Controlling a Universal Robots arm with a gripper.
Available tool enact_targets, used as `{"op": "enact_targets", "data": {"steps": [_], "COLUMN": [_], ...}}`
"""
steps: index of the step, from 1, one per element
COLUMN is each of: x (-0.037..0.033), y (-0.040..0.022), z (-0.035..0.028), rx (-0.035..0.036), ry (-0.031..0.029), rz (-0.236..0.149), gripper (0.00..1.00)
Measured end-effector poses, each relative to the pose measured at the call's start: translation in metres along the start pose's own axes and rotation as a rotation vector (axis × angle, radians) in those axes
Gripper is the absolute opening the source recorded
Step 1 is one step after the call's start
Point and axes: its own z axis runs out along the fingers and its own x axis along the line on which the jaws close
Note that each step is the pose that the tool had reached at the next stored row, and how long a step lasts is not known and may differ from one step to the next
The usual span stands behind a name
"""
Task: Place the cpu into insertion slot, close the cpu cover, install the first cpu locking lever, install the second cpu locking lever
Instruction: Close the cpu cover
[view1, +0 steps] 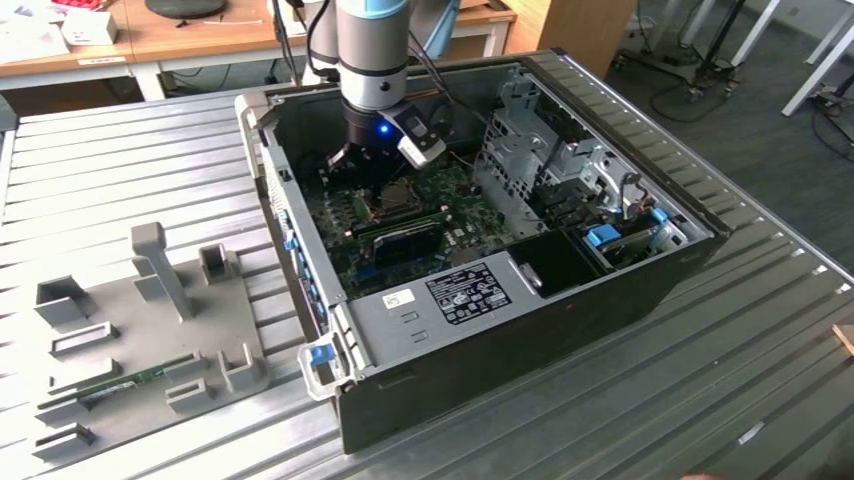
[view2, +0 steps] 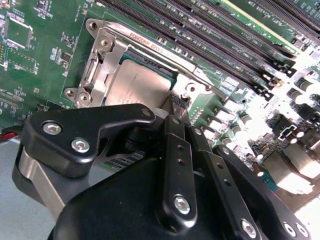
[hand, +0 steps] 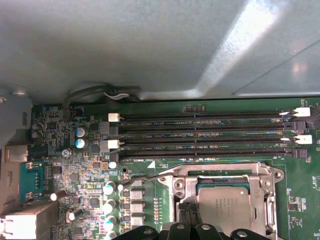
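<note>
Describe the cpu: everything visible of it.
The cpu is a small flat square chip with a matt grey metallic top carrying faint print. It lies level in the insertion slot on the green motherboard. The silvery cpu cover frames it, so its top shows through the cut-out. The gripper hides one corner.

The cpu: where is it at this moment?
In both wrist views the cpu lies flat in the insertion slot, framed by the cpu cover, next to the long memory slots and right by the gripper.
</note>
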Motion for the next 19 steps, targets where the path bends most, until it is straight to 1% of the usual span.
{"op": "enact_targets", "data": {"steps": [19], "x": [0.0], "y": [0.0], "z": [0.0002], "rx": [0.0], "ry": [0.0], "rz": [0.0], "gripper": [0.11]}}
